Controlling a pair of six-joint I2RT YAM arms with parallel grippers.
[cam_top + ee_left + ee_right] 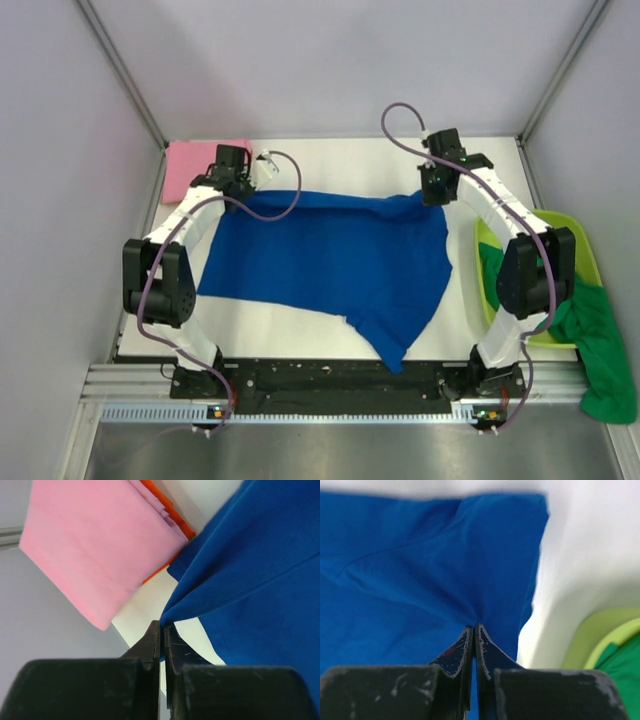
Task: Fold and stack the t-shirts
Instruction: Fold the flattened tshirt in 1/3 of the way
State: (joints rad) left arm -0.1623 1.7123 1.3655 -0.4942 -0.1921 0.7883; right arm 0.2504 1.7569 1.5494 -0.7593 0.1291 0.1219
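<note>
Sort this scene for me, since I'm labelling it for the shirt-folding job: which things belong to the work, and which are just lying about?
Belonging to the job: blue t-shirt, gripped by left gripper and right gripper; folded pink t-shirt; green t-shirt, draped over the lime-green tub.
Just lying about: lime-green tub; white table.

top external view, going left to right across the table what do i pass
pink shirt → blue shirt → lime-green tub; the green shirt overlaps the tub, so it is left out of the order
</note>
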